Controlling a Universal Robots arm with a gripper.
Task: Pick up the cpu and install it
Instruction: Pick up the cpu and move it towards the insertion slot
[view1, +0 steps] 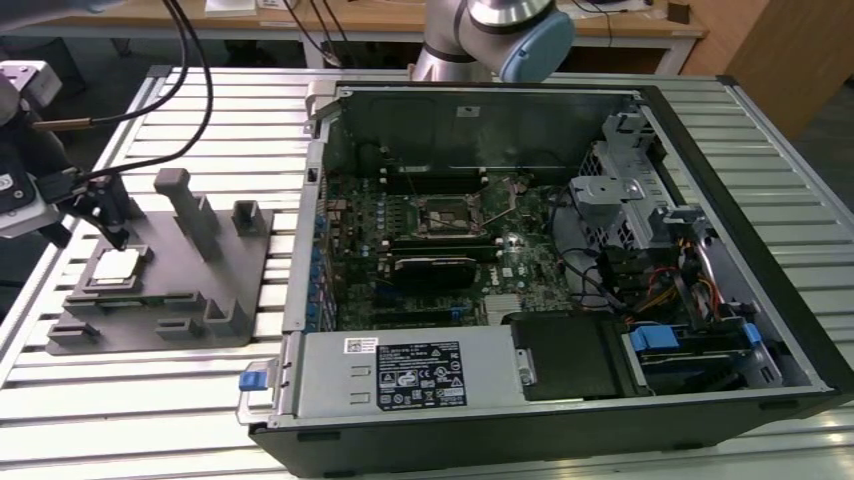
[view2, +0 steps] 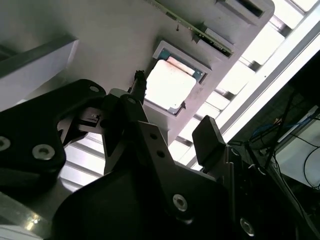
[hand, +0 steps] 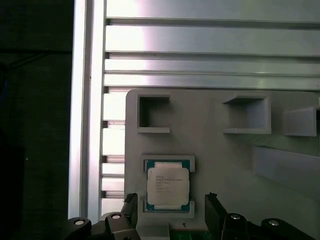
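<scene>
1. The cpu (hand: 168, 185) is lying flat, silver top up, in a shallow square pocket of the grey fixture plate (view1: 167, 280). The plate is resting on the slatted metal bench (view1: 134, 420) at the exterior view's left.
2. The hand (view1: 83, 228) is hovering just above the cpu, and dark cables (view1: 187, 60) are arcing up and away from the wrist.
3. Its fingers (hand: 214, 205) are standing spread. In the first wrist view one dark finger is showing at each side of the cpu's pocket, with bare grey plate lying between each finger and the chip, so nothing is being pinched.
4. In the second wrist view the cpu is glaring almost white between a thin fingertip and a broader black pad. Whether the thin tip is touching the pocket's rim I cannot tell.
5. The fixture plate is also carrying several upright grey blocks (view1: 187, 215) and, in the first wrist view, two box-shaped recesses (hand: 154, 112) beyond the cpu.
6. An open computer case (view1: 467, 100) is lying on its side just beside the plate, toward the exterior view's right, with its motherboard (view1: 534, 260) facing up.
7. The black-framed socket (view1: 447, 213) is sitting near the middle of that board, well apart from the cpu.
8. The arm's grey joint with its blue cap (view1: 514, 30) is standing behind the case.
</scene>
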